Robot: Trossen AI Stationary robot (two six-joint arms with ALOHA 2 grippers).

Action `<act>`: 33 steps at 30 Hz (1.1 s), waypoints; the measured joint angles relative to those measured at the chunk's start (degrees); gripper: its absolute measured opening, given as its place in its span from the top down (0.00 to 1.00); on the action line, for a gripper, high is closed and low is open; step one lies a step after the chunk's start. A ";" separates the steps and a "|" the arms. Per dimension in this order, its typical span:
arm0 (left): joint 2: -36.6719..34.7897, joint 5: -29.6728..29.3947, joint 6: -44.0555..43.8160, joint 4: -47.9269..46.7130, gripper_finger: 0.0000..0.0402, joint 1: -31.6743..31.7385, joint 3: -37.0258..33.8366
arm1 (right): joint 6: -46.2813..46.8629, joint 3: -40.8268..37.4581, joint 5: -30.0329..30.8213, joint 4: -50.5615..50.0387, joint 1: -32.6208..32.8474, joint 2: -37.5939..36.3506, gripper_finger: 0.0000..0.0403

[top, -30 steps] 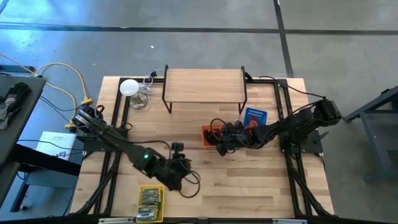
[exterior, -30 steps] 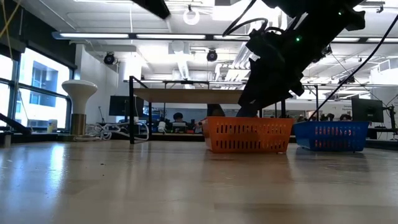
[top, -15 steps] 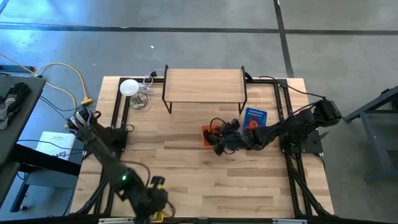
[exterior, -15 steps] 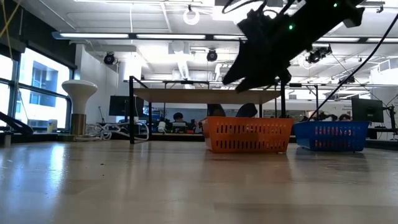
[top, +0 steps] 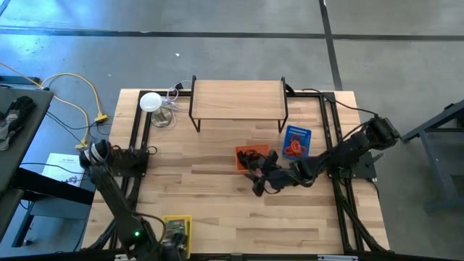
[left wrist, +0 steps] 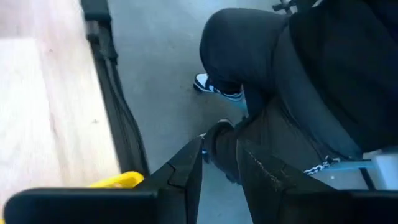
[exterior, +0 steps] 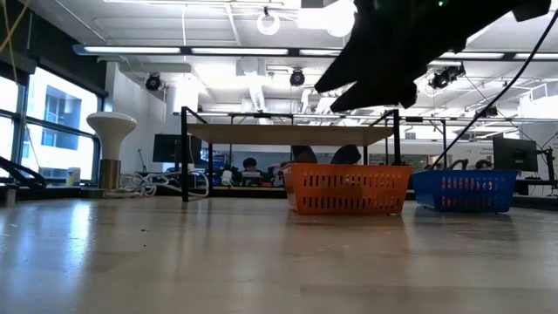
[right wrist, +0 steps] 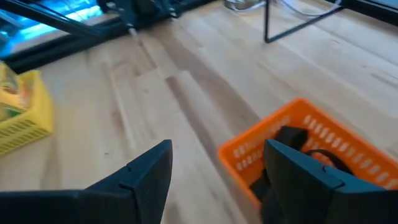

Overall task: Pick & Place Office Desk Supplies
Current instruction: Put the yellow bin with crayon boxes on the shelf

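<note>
My left gripper [top: 168, 245] hangs out past the table's near edge, beside the yellow basket. Yellow-green packs [top: 174, 230] lie in that basket. In the left wrist view the fingers [left wrist: 186, 168] stand a narrow gap apart, and I see nothing of the task between them. My right gripper [right wrist: 217, 168] is open and empty. It hovers just on the near side of the orange basket [top: 250, 157], which holds black clips [right wrist: 298, 146]. Red bands [top: 296, 148] lie in the blue basket [top: 297, 139].
A wooden riser shelf [top: 238, 101] stands at the far middle, and a white round disc [top: 151, 101] with cables at the far left. A person's dark legs and a shoe [left wrist: 217, 90] show beyond the near edge. Bare wood lies between the baskets.
My left gripper has swung from the table's middle toward the near edge, turning as it went, and now hangs out past that edge. My right gripper has risen out of the orange basket and drawn back a little toward the near edge, uncovering the basket.
</note>
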 joint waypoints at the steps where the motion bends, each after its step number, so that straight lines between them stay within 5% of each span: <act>1: 0.48 -0.08 -0.79 0.53 0.76 -0.36 0.00 | 0.01 0.00 0.02 0.53 0.52 0.00 0.40; 7: 1.82 -3.78 -6.90 -0.78 0.77 -2.03 2.03 | -0.42 0.00 -0.38 3.43 2.83 0.00 0.40; 15: 4.27 -11.30 -2.69 -8.46 0.77 -2.93 13.27 | -1.30 0.00 -0.83 3.13 3.54 0.00 0.40; 19: 9.35 -10.37 -0.27 -17.02 0.77 -2.25 21.24 | -1.25 0.00 -0.85 3.02 3.51 0.00 0.40; 24: 13.52 -8.90 -11.77 -34.55 0.77 -2.25 28.48 | -1.21 0.00 -1.00 2.50 4.12 0.00 0.40; 33: 16.56 -3.10 -17.96 -36.93 0.77 -4.30 28.51 | -1.03 0.00 -1.05 2.22 5.45 0.00 0.40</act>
